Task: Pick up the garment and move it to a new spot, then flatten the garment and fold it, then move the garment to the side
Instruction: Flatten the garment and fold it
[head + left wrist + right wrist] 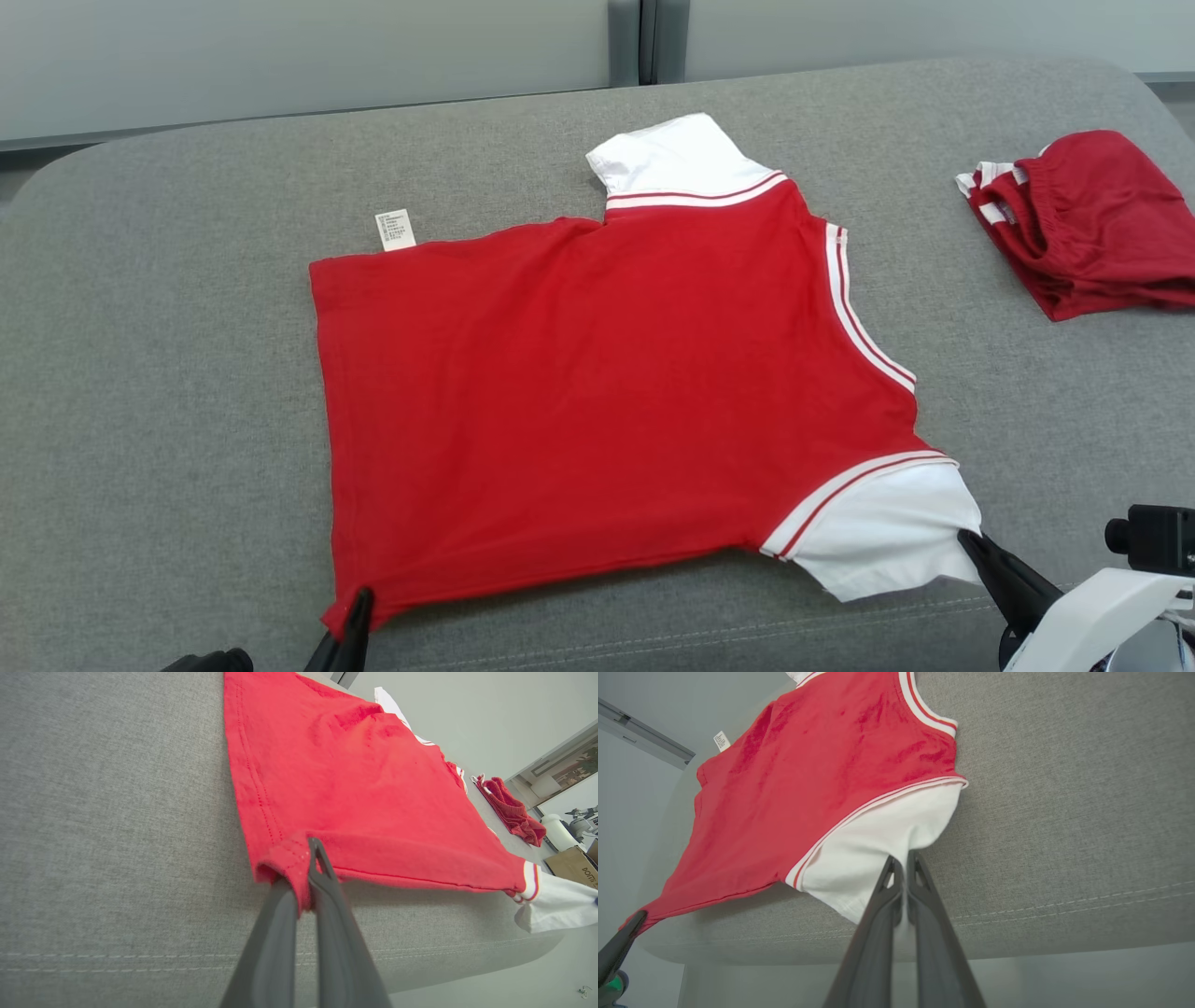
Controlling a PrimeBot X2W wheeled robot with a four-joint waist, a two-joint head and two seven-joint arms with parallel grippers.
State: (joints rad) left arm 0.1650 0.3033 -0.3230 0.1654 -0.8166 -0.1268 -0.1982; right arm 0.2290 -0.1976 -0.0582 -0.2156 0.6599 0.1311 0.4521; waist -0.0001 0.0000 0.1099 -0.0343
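Left claw (303,868) and right claw (902,858) are both pinched shut on the red shirt (597,392).
My left claw grips the near hem corner, cloth bunched between its fingers; my right claw nips the edge of the near white sleeve (887,532). The red shirt lies spread nearly flat mid-way across the grey padded table (168,373), hem to my left, neck end to my right, its care label (395,230) poking out at the far edge. A darker red garment (1092,224) sits crumpled far right, well apart.
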